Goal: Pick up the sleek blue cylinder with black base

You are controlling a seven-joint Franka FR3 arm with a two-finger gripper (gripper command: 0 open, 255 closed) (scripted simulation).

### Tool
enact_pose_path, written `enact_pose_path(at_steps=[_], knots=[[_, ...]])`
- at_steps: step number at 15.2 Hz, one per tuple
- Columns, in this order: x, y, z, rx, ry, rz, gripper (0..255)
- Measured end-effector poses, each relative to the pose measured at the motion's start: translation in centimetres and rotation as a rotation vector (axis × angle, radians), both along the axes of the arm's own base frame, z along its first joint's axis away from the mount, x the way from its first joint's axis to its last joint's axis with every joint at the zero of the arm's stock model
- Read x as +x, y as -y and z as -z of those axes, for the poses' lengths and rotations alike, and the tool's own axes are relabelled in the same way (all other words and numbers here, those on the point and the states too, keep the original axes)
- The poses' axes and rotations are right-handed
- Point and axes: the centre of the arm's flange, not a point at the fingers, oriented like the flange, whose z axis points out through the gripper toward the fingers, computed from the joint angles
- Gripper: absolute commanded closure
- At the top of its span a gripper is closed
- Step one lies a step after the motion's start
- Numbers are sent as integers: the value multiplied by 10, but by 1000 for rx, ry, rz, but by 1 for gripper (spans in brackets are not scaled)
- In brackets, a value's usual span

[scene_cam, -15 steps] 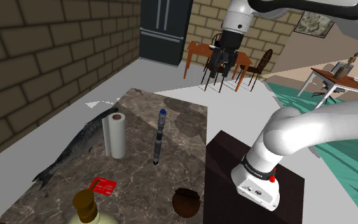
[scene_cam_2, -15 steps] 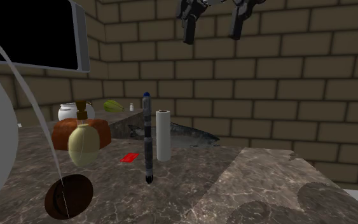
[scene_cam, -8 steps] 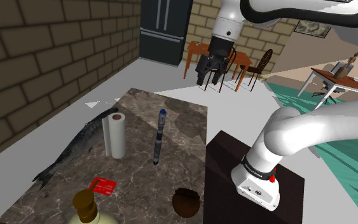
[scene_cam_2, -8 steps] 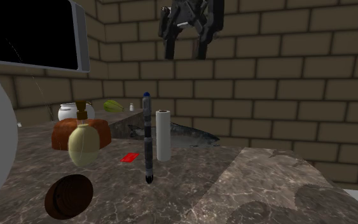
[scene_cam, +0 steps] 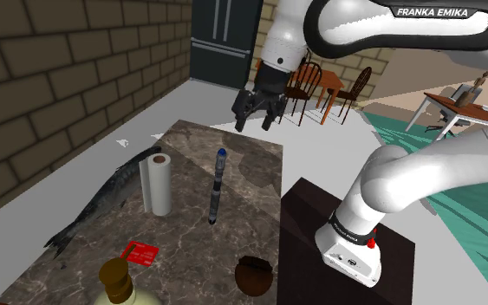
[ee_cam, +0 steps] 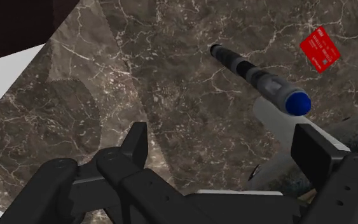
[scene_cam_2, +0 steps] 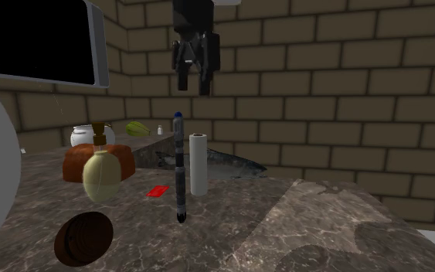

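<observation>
Black gripper: my gripper [scene_cam: 255, 120] hangs high over the far end of the counter. Its fingers [ee_cam: 137, 139] are spread wide with nothing between them, which I judge leaves room to take in the cylinder's body later.
Aim: from the wrist, the target sits ahead of the fingers, not between them. I judge I'm in the approach, well apart from it.
Blue-capped cylinder: the slim cylinder [scene_cam: 217, 185] stands upright on its black base near the middle of the counter, with its blue cap on top and a grey banded body. Nothing touches it.
Handling: it is tall and narrow on a small foot, so it would likely tip at a sideways knock. I'd bring one finger down on each side of the body rather than brush the cap.
Paper roll: a white paper roll [scene_cam: 156, 184] stands upright near the cylinder, on the shoulder view's left. I judge that the tighter side for a finger.
Fish: a grey fish [scene_cam: 103, 197] lies flat along the counter beyond the roll, out of my path.
Red card: a red card [scene_cam: 139, 253] lies flat towards the near end, apart from the cylinder.
Marble counter: the dark veined counter [scene_cam: 255, 165] carries everything.
Stand: my dark stand [scene_cam: 307, 217] sits beside the counter's edge.
</observation>
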Motion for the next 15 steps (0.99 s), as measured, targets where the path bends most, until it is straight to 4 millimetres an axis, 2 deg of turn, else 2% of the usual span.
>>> enact_pose_path(at_steps=[5, 6, 8, 14, 15], knots=[[12, -61, 13, 6, 45, 53, 0], [14, -67, 17, 7, 51, 60, 0], [16, -74, 26, 9, 55, 66, 0], [16, -74, 57, 9, 56, 68, 0], [16, -75, 59, 9, 57, 68, 255]])
